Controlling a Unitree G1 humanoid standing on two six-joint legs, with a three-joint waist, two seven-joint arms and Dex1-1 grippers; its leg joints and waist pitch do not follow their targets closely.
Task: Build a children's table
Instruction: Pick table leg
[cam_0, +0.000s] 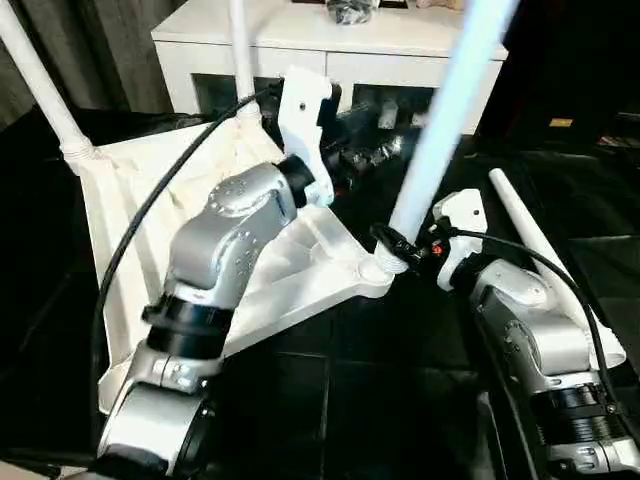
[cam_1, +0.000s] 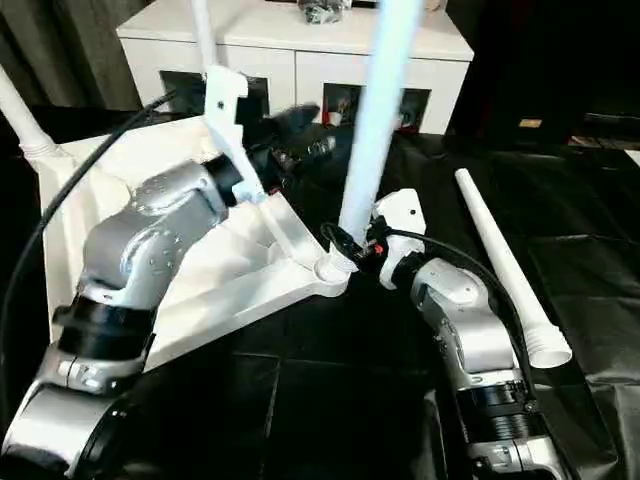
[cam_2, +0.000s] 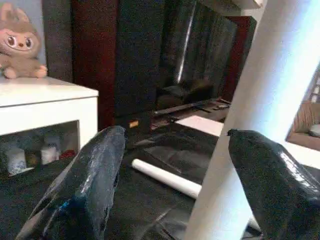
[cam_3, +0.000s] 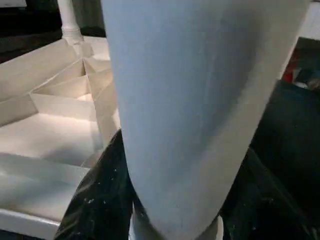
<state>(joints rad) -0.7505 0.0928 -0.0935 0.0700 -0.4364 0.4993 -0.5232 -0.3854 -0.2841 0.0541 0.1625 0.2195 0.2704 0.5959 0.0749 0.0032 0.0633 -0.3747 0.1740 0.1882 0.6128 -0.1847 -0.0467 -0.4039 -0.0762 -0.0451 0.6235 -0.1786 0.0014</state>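
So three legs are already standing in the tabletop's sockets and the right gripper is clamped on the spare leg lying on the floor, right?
Not quite. The right gripper is clamped on the near corner's standing leg, as the right eye view shows. The spare leg lies untouched on the floor beside the tabletop.

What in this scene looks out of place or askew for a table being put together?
One leg lies loose on the dark floor, beside the tabletop, not yet fitted. The leg at the near corner socket leans rather than standing straight, with the right gripper shut on its base.
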